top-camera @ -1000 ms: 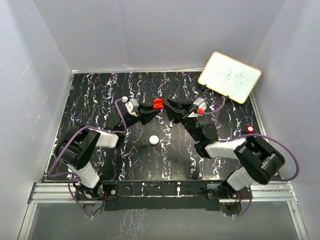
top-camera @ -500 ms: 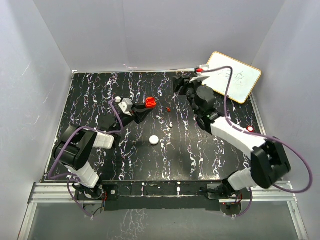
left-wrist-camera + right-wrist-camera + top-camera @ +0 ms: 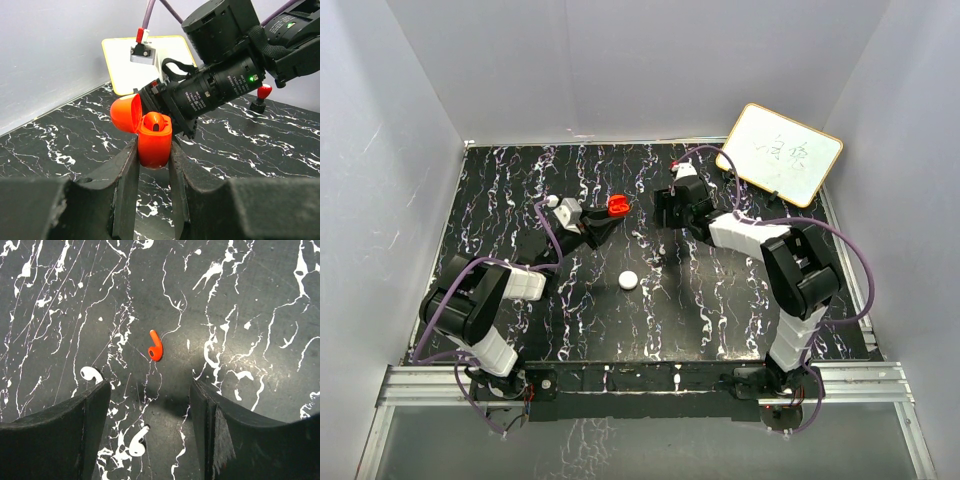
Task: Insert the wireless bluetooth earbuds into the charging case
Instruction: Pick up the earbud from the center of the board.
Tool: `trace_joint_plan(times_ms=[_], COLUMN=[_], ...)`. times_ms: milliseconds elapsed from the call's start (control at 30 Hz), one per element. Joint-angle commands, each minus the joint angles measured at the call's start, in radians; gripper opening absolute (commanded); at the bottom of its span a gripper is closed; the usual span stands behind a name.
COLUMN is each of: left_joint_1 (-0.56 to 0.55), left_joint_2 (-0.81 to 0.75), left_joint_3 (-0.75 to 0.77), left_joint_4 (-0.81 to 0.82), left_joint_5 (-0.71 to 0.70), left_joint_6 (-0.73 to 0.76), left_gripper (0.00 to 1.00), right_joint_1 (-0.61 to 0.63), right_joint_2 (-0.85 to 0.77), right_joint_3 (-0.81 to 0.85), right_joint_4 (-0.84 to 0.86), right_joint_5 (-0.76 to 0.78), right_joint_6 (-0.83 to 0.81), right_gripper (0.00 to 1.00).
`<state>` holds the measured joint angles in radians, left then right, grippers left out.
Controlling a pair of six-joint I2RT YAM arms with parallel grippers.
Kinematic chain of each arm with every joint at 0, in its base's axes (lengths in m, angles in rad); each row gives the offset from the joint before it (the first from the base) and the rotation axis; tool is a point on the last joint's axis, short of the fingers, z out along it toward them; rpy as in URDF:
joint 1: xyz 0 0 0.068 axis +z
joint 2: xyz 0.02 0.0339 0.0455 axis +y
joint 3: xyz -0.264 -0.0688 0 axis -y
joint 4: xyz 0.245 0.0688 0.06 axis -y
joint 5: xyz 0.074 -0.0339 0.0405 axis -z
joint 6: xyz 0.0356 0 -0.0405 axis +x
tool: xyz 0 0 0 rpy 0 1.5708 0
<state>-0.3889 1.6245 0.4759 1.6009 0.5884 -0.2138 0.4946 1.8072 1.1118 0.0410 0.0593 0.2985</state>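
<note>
The red charging case (image 3: 154, 144) stands upright between the fingers of my left gripper (image 3: 152, 150), which is shut on it. Its lid (image 3: 125, 112) is swung open, and one red earbud (image 3: 154, 120) sits in a socket. In the top view the case (image 3: 617, 206) is held well above the mat's far middle. A second red earbud (image 3: 155, 347) lies loose on the mat, just ahead of my right gripper (image 3: 150, 395). That gripper is open, points down at the mat with nothing between its fingers, and sits right of the case (image 3: 667, 208).
Two white earbuds (image 3: 89, 374) (image 3: 137, 442) lie on the mat by the right gripper's left finger. A white round puck (image 3: 628, 281) rests mid-mat. A whiteboard (image 3: 780, 153) leans at the back right. Grey walls enclose the mat.
The right arm left the case, swung up toward the back, then came down over the loose red earbud with its jaws wider. The left gripper shifted slightly left, holding the case.
</note>
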Motion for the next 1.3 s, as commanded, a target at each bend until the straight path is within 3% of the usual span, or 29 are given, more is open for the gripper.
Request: trace_joint_plan(times_ms=[0, 1267], left_joint_1=[0.008, 0.024], left_joint_2=[-0.063, -0.064], left_joint_3=[-0.003, -0.014], left_joint_4=[0.186, 0.187], left_joint_5=[0.007, 0.014], left_joint_6=[0.004, 0.005], left_gripper=[0.0, 0.0], right_joint_1=[-0.009, -0.032], right_joint_2=[0.02, 0.208], right_joint_3=[0.069, 0.148], right_joint_4=[0.025, 0.141], right_joint_5=[-0.063, -0.233], right_joint_6=[0.013, 0.062], right_gripper=[0.63, 0.61])
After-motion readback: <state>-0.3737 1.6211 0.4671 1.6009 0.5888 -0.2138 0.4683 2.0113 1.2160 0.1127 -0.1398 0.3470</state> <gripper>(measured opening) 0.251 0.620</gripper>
